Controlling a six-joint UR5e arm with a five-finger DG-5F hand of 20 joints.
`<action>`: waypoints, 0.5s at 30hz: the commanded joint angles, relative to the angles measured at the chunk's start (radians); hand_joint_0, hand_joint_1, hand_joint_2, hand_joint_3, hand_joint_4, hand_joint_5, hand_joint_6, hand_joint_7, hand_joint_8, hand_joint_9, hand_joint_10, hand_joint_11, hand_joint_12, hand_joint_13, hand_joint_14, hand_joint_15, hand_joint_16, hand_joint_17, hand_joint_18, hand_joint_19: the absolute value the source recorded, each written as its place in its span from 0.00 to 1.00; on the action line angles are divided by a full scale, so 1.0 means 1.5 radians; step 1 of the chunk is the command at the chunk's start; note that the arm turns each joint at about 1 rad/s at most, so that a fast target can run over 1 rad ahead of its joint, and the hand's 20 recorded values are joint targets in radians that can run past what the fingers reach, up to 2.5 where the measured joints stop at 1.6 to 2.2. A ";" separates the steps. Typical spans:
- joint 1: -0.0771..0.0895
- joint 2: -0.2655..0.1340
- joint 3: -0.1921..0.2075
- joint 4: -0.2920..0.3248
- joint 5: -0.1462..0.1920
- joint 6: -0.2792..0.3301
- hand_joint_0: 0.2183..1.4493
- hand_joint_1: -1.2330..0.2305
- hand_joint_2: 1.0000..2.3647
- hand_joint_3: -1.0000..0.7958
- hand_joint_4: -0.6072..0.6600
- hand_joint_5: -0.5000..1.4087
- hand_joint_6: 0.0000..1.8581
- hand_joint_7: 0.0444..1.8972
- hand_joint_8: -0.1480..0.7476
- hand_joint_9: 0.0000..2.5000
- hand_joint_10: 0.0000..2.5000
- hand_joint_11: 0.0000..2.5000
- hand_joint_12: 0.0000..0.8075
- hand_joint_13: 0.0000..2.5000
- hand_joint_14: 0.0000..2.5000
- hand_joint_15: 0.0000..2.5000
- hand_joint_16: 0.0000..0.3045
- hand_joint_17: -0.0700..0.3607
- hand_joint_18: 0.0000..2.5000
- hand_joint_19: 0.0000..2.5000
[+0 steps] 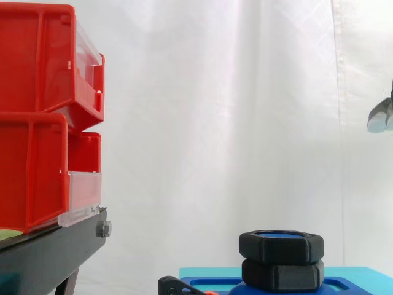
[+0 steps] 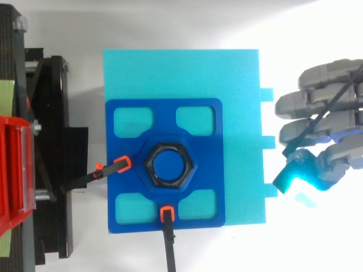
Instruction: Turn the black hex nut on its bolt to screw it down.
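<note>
Left: I see stacked red plastic bins (image 1: 37, 117) with clear front lips, contents hidden, on a black stand (image 1: 49, 252). Centre: the matte black hex nut (image 2: 152, 166) sits on its blue bolt (image 2: 169, 164), in a blue recessed fixture (image 2: 204, 170) on a cyan slab (image 2: 238, 85). Right: the hand (image 2: 329, 113) hangs released with its fingers loosely extended, grasping nothing and well apart from the nut.

matt black nut (image 2: 168, 166), glossy red plastic bins (image 1: 43, 117)

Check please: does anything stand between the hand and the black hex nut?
Nothing visible does. The hand hangs beyond the edge of the cyan plate, and toward the black hex nut lie only that flat plate and the low blue fixture. The two orange-tipped clamps sit on the nut's other sides.
</note>
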 commanded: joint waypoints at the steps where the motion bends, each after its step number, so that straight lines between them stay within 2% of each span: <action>1: 0.001 0.001 0.000 0.001 -0.001 0.057 0.20 0.53 0.00 0.28 0.59 0.14 0.27 0.36 0.41 0.12 0.00 0.00 0.42 0.05 0.00 0.00 0.20 0.47 0.00 0.06; 4: 0.002 0.001 0.000 0.001 -0.001 0.090 0.21 0.54 0.00 0.28 0.59 0.13 0.27 0.33 0.41 0.10 0.00 0.00 0.43 0.03 0.00 0.00 0.20 0.47 0.00 0.05; 5: 0.003 0.000 0.001 0.001 -0.002 0.096 0.21 0.56 0.00 0.28 0.58 0.13 0.27 0.33 0.40 0.06 0.00 0.00 0.43 0.01 0.00 0.00 0.19 0.47 0.00 0.06; 11: 0.004 0.001 0.001 0.006 -0.002 0.151 0.21 0.61 0.00 0.28 0.55 0.11 0.27 0.30 0.35 0.00 0.00 0.00 0.41 0.00 0.00 0.00 0.19 0.47 0.00 0.06; 15: 0.005 0.001 0.001 0.041 0.000 0.150 0.20 0.65 0.00 0.28 0.52 0.10 0.27 0.29 0.33 0.00 0.00 0.00 0.42 0.00 0.00 0.00 0.20 0.47 0.00 0.06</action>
